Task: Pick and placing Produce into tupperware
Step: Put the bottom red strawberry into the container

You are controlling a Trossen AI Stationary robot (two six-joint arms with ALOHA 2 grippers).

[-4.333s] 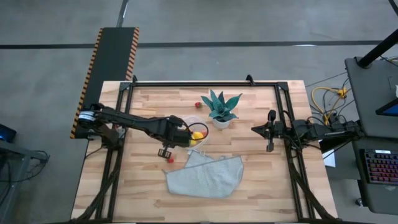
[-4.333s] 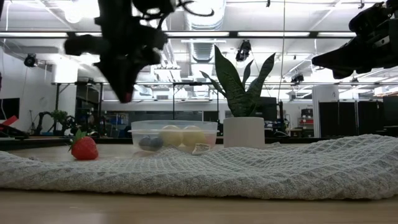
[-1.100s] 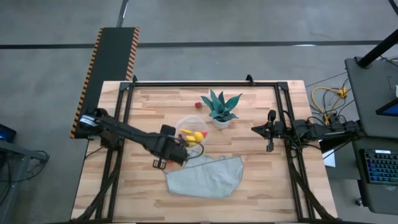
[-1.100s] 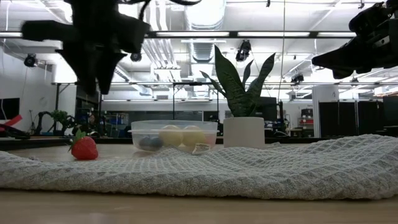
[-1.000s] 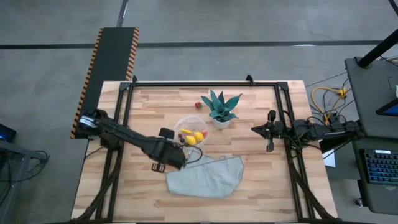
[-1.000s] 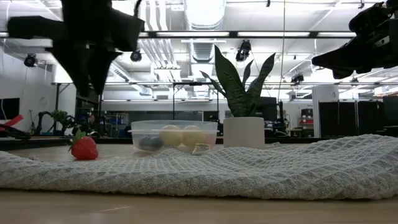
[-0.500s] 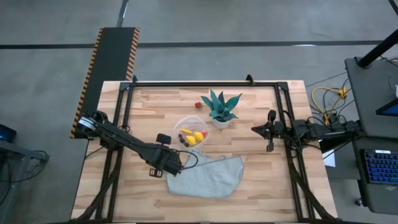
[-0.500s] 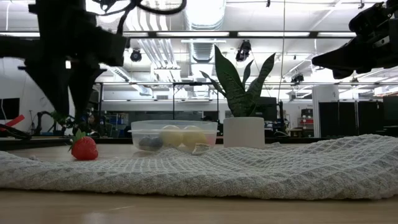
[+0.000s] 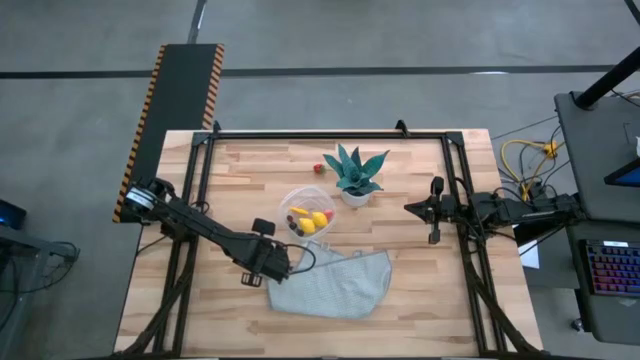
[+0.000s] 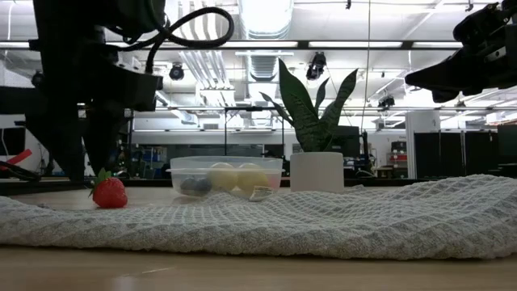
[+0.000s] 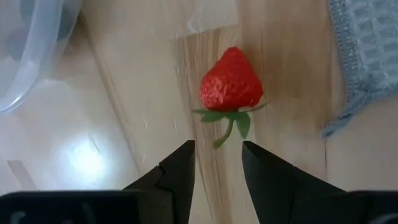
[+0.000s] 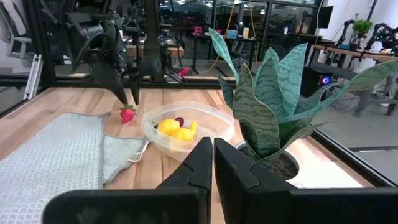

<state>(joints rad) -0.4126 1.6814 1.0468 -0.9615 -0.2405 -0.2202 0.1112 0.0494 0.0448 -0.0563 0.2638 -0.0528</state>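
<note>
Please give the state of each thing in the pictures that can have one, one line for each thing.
left gripper: jaws open, above the strawberry, holding nothing
right gripper: jaws shut, empty, at the table's right side
strawberry: lying on the table, outside the container
container: no lid, holding yellow and dark fruits
second strawberry: on the table left of the plant
cloth: rumpled, lying on the table
potted plant: upright

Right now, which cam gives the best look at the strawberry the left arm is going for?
Left wrist view: the strawberry lies large and unobstructed on the wood, just ahead of the open left gripper. Low view shows it small, side-on. Right wrist view shows it distant. In the high view the arm hides it.
</note>
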